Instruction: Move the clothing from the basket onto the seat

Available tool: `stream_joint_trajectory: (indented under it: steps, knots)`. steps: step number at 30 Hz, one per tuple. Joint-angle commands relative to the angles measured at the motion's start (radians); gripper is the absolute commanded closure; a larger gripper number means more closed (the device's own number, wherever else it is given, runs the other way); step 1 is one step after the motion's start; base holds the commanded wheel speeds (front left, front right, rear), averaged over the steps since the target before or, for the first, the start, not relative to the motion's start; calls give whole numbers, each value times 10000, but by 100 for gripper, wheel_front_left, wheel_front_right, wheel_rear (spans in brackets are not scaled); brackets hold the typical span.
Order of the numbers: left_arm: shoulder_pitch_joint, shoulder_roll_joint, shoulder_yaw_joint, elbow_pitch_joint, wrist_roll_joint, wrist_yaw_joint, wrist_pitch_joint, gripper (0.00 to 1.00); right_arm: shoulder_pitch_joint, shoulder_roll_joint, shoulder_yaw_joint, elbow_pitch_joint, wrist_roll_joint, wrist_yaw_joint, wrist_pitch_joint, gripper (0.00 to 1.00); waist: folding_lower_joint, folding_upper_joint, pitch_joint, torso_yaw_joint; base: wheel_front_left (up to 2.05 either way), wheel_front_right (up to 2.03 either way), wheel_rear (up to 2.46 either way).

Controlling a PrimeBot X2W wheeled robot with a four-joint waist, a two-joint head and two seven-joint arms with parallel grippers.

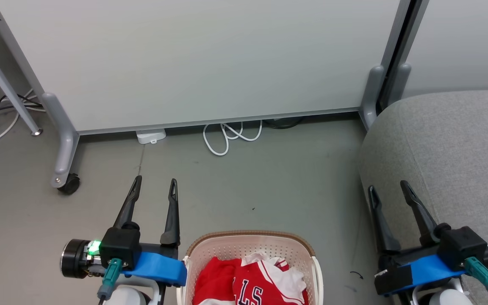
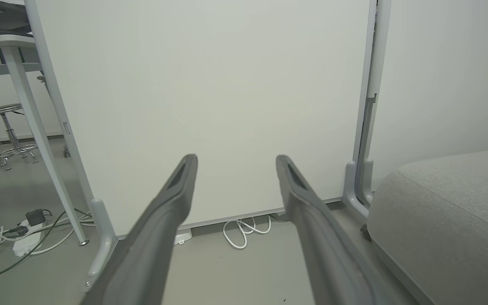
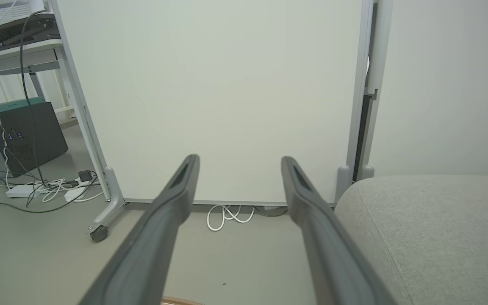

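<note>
The cream basket (image 1: 250, 240) with a brown rim stands on the floor at the bottom centre of the head view. Red clothing (image 1: 248, 281) with white trim and dark lettering lies heaped inside it. My left gripper (image 1: 155, 184) hovers open just left of the basket, fingers pointing at the far panel, nothing between them. My right gripper (image 1: 388, 187) is open over the front edge of the grey seat (image 1: 451, 144), to the basket's right. In the wrist views the left gripper (image 2: 235, 160) and right gripper (image 3: 239, 161) show spread, empty fingers, with the seat (image 2: 451, 212) (image 3: 430, 228) on the right.
A white partition panel (image 1: 193, 59) on grey wheeled legs (image 1: 64, 148) closes off the far side. A coiled white cable (image 1: 229, 135) and a small white box (image 1: 151, 136) lie at its base. More cables (image 3: 49, 188), a dark case (image 3: 23, 135), a desk leg and a stool (image 2: 9, 135) are at the left.
</note>
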Motion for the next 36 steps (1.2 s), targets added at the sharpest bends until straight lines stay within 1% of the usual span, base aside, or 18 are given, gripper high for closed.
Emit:
stream_joint_trajectory:
  steps: [1, 8, 36]
  knots:
    - [-161, 31, -33, -45, 188, 33, -75, 0, -122, -66, 23, -63, -186, 24, -80, 0, 0, -1, 7, 4, 0, 0, 0]
    - [-171, 5, -106, -41, 622, 67, -182, 0, -106, -70, 48, -83, -632, 24, -184, 0, 0, -1, 15, 51, 0, 0, 0]
    - [-66, -106, 131, -51, 379, -144, -172, 0, -130, -68, -43, 29, -322, 22, -178, 0, 0, -1, 122, 58, 0, 0, 0]
